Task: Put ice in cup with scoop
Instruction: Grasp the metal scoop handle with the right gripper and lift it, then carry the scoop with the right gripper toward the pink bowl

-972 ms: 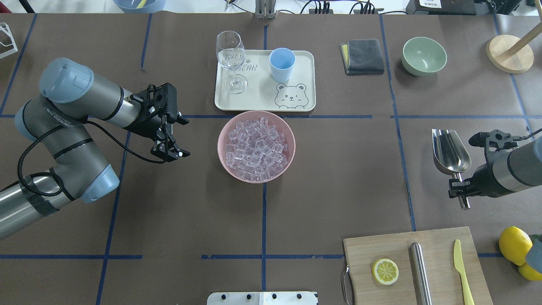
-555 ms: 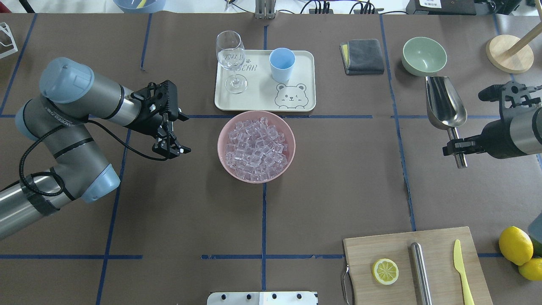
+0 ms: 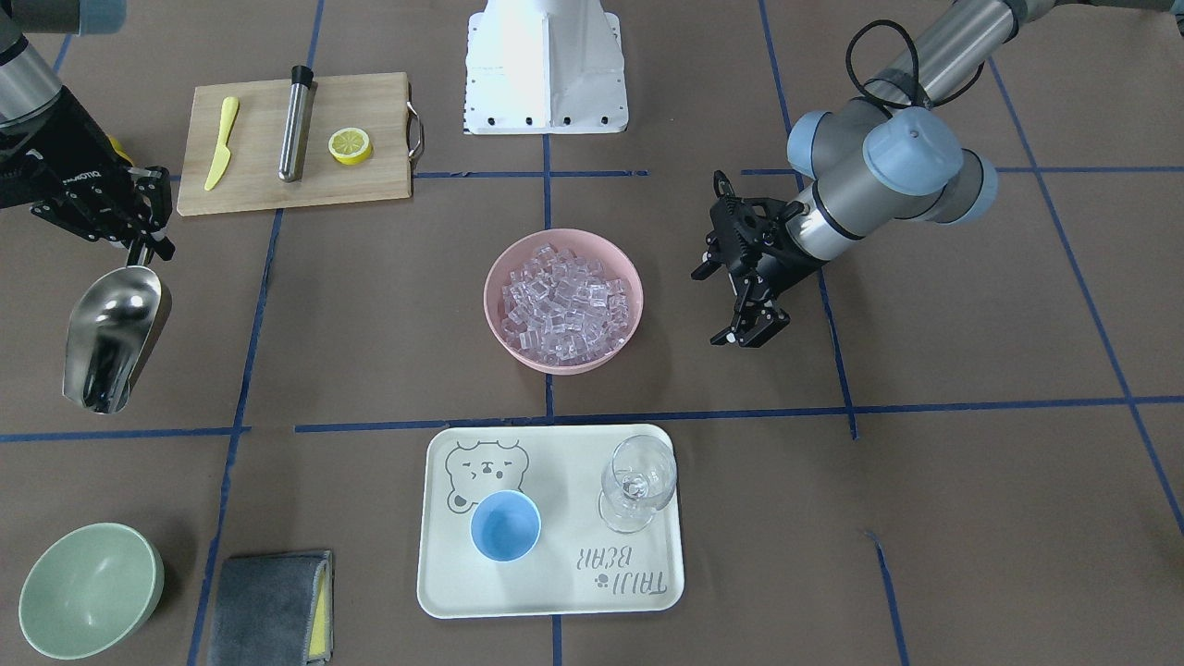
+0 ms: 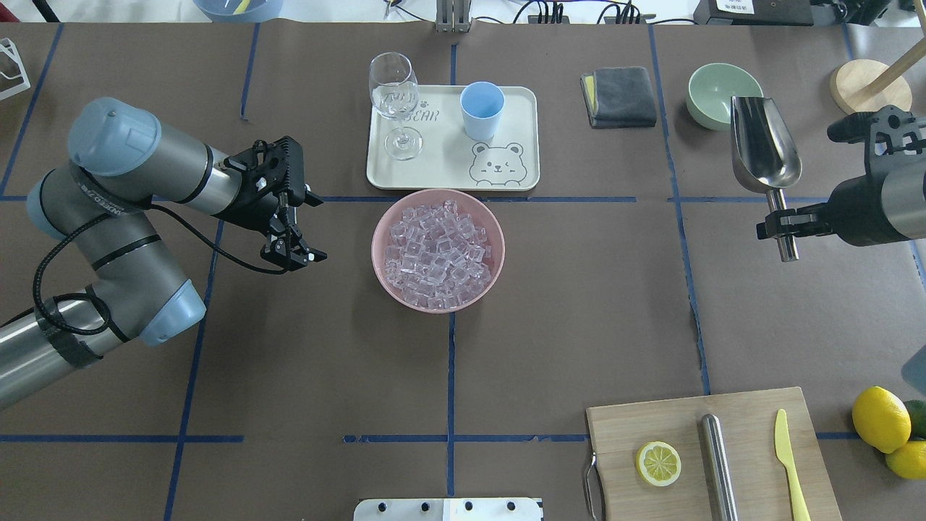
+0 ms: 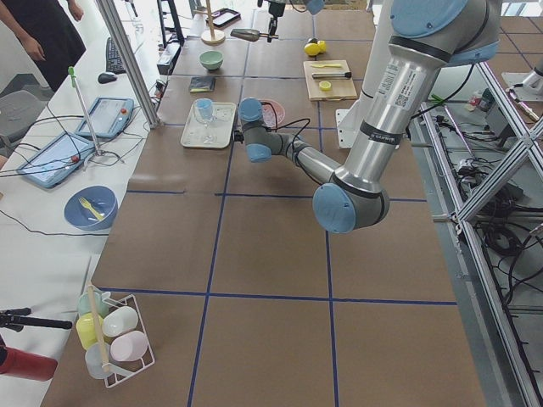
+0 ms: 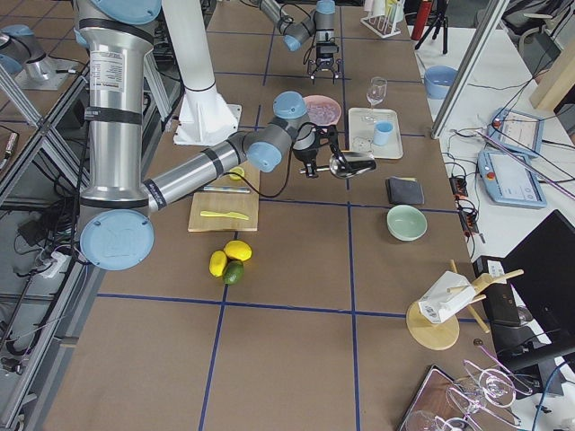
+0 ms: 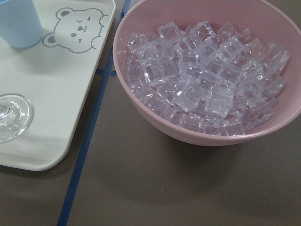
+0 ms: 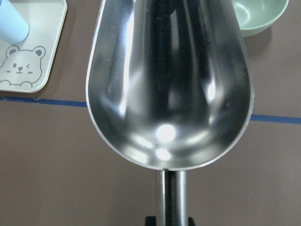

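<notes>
Scoop point(image 4: 765, 153): empty, held above the table's right side, rod handle clamped in the right gripper point(image 4: 780, 221); its mouth is near the green bowl point(image 4: 712, 90).
Ice point(image 4: 438, 250): heaped in the pink bowl point(image 4: 376, 264), table centre.
Cup point(image 4: 482, 108): upright on the bear tray point(image 4: 448, 174), beside the wine glass point(image 4: 394, 101), just behind the pink bowl.
Left gripper point(image 4: 293, 253): fingers spread, empty, beside the pink bowl.
</notes>
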Controlling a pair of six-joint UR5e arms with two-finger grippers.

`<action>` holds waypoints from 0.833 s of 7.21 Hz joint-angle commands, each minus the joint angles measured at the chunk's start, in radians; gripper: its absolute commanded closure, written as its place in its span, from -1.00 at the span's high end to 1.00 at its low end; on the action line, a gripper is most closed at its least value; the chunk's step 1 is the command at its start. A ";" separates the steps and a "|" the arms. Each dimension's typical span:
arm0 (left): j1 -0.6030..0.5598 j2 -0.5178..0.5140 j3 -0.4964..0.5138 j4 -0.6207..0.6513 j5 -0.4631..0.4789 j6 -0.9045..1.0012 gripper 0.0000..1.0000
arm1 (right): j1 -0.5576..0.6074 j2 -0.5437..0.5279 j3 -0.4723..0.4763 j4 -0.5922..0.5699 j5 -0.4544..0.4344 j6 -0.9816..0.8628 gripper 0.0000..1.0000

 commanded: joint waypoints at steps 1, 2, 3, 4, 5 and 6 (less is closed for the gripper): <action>0.002 0.000 0.003 0.000 0.000 0.000 1.00 | -0.033 0.015 0.004 -0.012 -0.058 -0.097 -1.00; 0.002 0.001 0.003 0.000 0.000 0.000 1.00 | -0.045 0.015 0.004 -0.067 -0.084 -0.201 -1.00; 0.002 0.002 0.003 0.000 0.000 0.000 1.00 | -0.042 0.047 0.013 -0.194 -0.084 -0.319 -1.00; 0.002 0.002 0.003 0.000 0.000 0.000 1.00 | -0.018 0.120 0.015 -0.315 -0.075 -0.432 -1.00; 0.002 0.003 0.003 0.000 0.000 0.001 1.00 | -0.010 0.171 0.013 -0.418 -0.071 -0.570 -1.00; 0.002 0.003 0.003 0.000 0.000 0.001 1.00 | -0.009 0.196 0.010 -0.461 -0.071 -0.663 -1.00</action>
